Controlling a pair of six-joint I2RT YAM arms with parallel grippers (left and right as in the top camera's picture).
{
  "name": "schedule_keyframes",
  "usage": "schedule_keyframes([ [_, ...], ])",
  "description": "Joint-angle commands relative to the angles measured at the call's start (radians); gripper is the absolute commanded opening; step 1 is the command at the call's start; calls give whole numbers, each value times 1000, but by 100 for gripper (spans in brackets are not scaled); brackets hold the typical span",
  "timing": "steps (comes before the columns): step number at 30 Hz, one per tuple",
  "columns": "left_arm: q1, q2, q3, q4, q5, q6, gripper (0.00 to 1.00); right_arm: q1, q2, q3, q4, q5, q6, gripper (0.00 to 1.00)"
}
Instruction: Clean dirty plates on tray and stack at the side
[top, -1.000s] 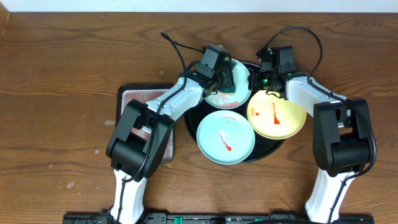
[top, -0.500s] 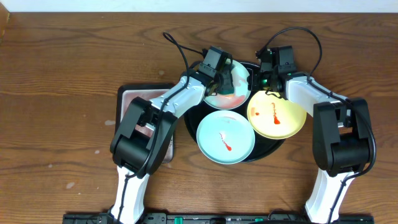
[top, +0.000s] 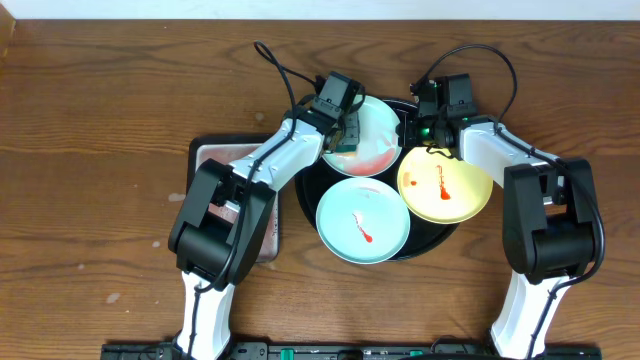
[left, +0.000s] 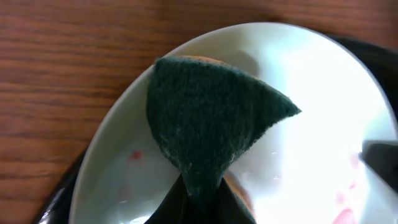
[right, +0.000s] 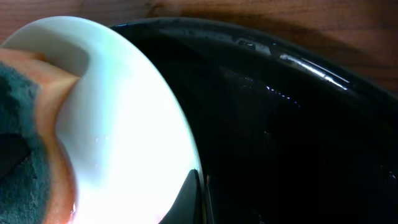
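The black tray (top: 432, 236) holds three plates. The back pale blue plate (top: 378, 128) carries a faint pink smear. My left gripper (top: 345, 128) is shut on a green sponge (left: 211, 130) with an orange underside and presses it on this plate's left part (left: 311, 93). My right gripper (top: 415, 125) is shut on the same plate's right rim (right: 124, 112), its fingers (right: 200, 186) pinching the edge over the tray (right: 298, 124). A front pale blue plate (top: 362, 222) and a yellow plate (top: 445, 183) each show a red sauce streak.
A rectangular black-rimmed tray with a pinkish inside (top: 215, 155) lies left of the round tray, partly under my left arm. Cables loop over the table behind both grippers. Bare wooden table lies to the far left and right.
My left gripper has dragged the sponge from the middle of the back plate to its left edge, uncovering a faint pink smear. The right gripper has not moved.
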Motion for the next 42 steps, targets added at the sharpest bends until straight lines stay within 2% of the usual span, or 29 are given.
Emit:
schedule_keyframes([
  [1,-14,-11,-10,39,106,13,7,2,10,12,-7,22,11,1],
  [8,-74,-1,-10,88,121,-24,7,8,10,12,-8,21,12,1],
  [16,-54,50,-10,76,80,-66,7,8,10,12,-11,21,15,1],
  [19,-22,50,-10,47,0,-46,7,8,10,12,-11,21,15,1],
  [28,136,45,-10,-77,0,-42,7,5,10,12,-21,22,14,1],
  [36,170,19,-10,-225,2,-43,7,-1,10,12,-23,44,15,1],
  [42,159,-19,-10,-243,144,52,7,-5,10,12,-32,44,15,1],
])
